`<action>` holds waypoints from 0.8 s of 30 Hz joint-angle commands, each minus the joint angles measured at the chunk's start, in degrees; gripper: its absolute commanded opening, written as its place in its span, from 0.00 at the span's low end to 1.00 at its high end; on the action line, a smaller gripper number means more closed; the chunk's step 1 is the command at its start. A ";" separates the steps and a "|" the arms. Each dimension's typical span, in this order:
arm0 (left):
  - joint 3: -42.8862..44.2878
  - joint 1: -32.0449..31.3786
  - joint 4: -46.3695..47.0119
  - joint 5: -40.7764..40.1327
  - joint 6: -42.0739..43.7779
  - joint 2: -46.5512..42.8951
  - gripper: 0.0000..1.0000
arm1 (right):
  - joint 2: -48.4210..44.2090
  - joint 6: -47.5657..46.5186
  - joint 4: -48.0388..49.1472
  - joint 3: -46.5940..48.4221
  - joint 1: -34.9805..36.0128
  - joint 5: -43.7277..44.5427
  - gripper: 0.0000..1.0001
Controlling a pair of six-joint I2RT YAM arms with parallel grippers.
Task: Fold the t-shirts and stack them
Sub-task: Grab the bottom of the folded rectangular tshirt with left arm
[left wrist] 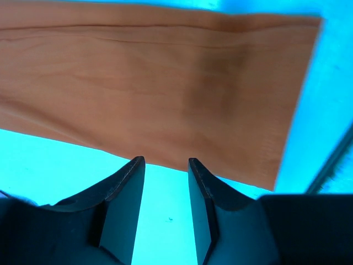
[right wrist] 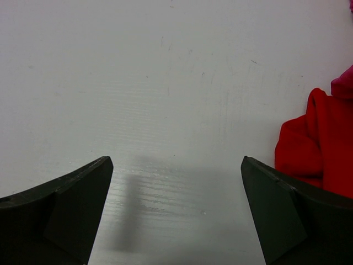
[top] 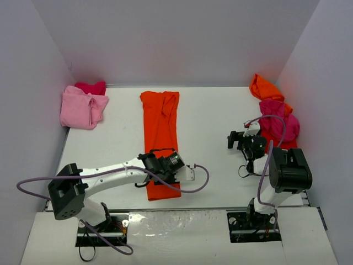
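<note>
Top external view, from the left: a light pink tee point(top: 83, 109), a magenta one point(top: 91, 86) behind it, is seen roughly folded. The orange-red tee point(top: 160, 130) is laid mid-table as a long strip, crosswise folds judged yet to be made. The left gripper point(left wrist: 165, 161) is held narrowly parted at its edge, nothing pinched. The right gripper point(right wrist: 176, 160) is spread wide over the table point(right wrist: 165, 83) beside an unfolded heap point(top: 276, 113). No container is seen.

Orange-red t-shirt point(top: 160, 132) folded lengthwise mid-table; left pincer point(top: 166, 175) over its near end; pink t-shirts point(top: 83, 109) far-left.
</note>
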 commanded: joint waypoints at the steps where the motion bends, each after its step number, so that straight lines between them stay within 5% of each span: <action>1: -6.67 -0.89 6.04 -2.91 -3.21 -1.59 0.26 | -1.36 -1.08 10.55 1.27 0.23 0.93 1.00; 4: -12.70 -5.45 12.98 -6.99 -4.14 -1.94 0.26 | -1.36 -1.08 10.55 1.31 0.27 1.01 1.00; 10: -11.35 -12.61 11.60 -15.79 -6.43 -2.42 0.27 | -1.36 -1.08 10.46 1.31 0.36 1.11 1.00; 24: 1.03 -13.65 -3.72 -2.24 -8.94 -5.28 0.28 | -1.36 -1.08 10.46 1.31 0.45 1.11 1.00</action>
